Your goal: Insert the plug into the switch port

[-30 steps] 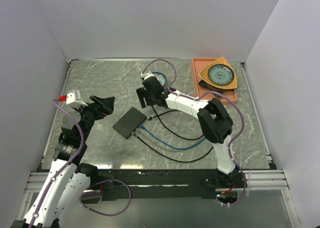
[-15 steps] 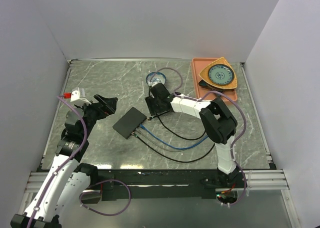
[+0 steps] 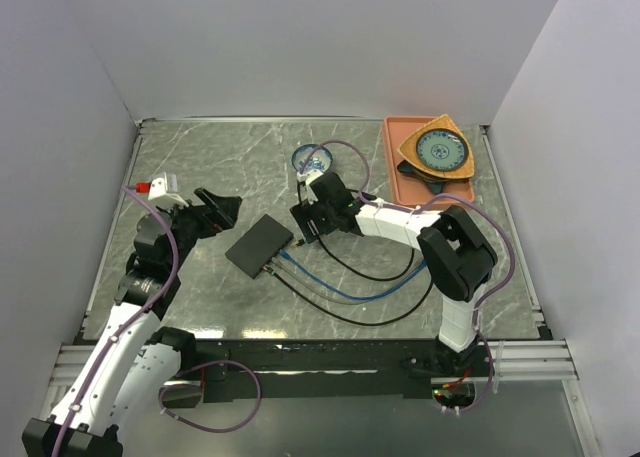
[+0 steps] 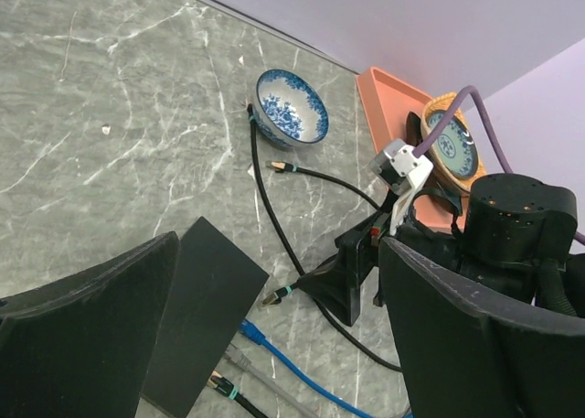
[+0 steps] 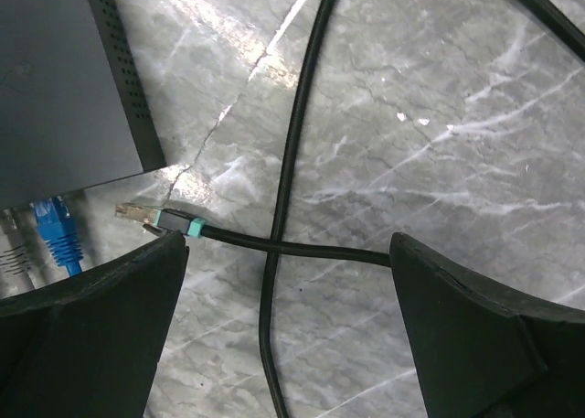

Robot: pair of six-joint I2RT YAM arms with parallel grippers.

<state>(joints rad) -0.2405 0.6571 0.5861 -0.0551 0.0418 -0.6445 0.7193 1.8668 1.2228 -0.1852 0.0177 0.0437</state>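
Grey marble table (image 3: 200,157), white walls on three sides. Where is the plug? (JM)

Plug (image 5: 146,215) lies loose and flat on the table, just off the right-hand corner of the switch (image 3: 259,245), centre-left in the top view. It is in no port. (TK)

What changed over the last second? (JM)

Right gripper (image 5: 288,251) has swung from upper centre, by the bowl (image 3: 312,158), down and slightly right to the plug. Its jaws are wide apart and hold nothing. The wrist view puts the plug between the fingers, nearer the frame-left one. I read this as approach done, grasp not yet made. Left gripper (image 3: 218,209) is also spread and empty, left of the switch, and has barely shifted. (TK)

Orientation? (JM)

In the right wrist view the plug's gold tip points frame-left, toward the switch corner and the blue plug (image 5: 57,230), which appears seated. Its long axis runs nearly level, cable trailing right. The switch's long axis runs lower left to upper right in the top view, port edge facing lower right. My guess: the plug needs turning after pickup to face that edge. (TK)
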